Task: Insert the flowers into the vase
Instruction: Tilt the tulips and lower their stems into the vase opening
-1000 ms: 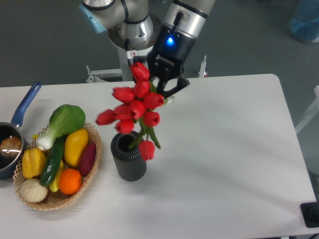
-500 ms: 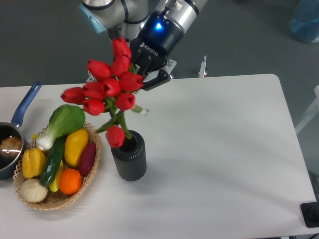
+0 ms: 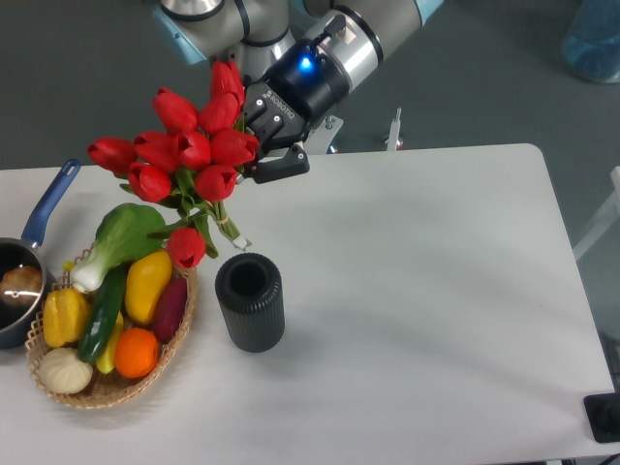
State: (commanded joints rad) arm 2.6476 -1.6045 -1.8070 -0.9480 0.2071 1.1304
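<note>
Dark ribbed vase (image 3: 250,301) upright on white counter (image 3: 426,291), mouth shows nothing inside. Wicker basket (image 3: 180,320) at left holds fruit and leafy vegetable (image 3: 124,237); blue-handled pot (image 3: 21,281) cut by frame edge. Flowers (image 3: 184,155) in air above basket's upper right, up-left of vase, blooms up-left, stems down-right. Gripper (image 3: 260,145) grips bunch; fingers (image 3: 281,167) partly hidden behind blooms.

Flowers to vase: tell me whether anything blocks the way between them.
Nothing visible does. The gripper holds the flowers in the air up and to the left of the vase, whose round mouth is open and uncovered. The basket sits beside the vase, not over it.
</note>
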